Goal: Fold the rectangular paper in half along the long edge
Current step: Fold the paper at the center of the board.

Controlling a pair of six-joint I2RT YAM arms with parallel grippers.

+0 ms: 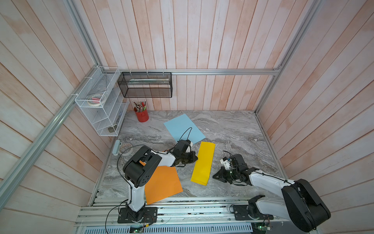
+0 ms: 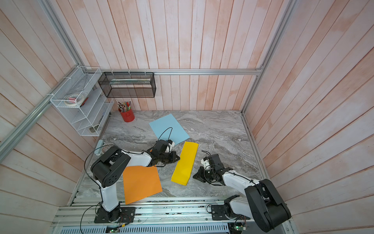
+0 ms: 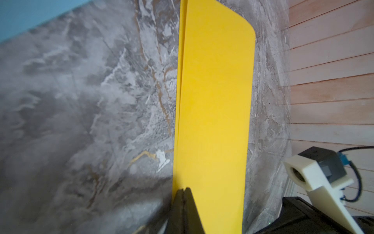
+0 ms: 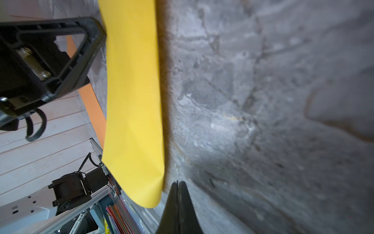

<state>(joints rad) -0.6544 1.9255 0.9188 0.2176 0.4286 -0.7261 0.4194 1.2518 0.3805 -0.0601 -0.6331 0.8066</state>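
Left wrist: yellow paper (image 3: 214, 111) lies folded

Yellow paper (image 1: 203, 163): plain solid yellow, no print. Blue paper (image 1: 182, 127) beyond it, toward the back wall: flat light blue. Orange paper (image 1: 163, 183) on its left-arm side: solid orange. Surface (image 1: 232, 129) under it: grey marble pattern, white swirls, a few tan veins. Red cup (image 1: 142, 117) further back than the blue sheet, mixed-colour pens (image 1: 139, 106) inside. White wire rack (image 1: 101, 105) and black mesh basket (image 1: 145, 85) above that. Walls (image 1: 202, 40): pale pink-white planks, streaky whitewash. Frame rails (image 1: 222, 72) silver. Left arm (image 1: 165, 159) and right arm (image 1: 265, 180): white shells, black joints.
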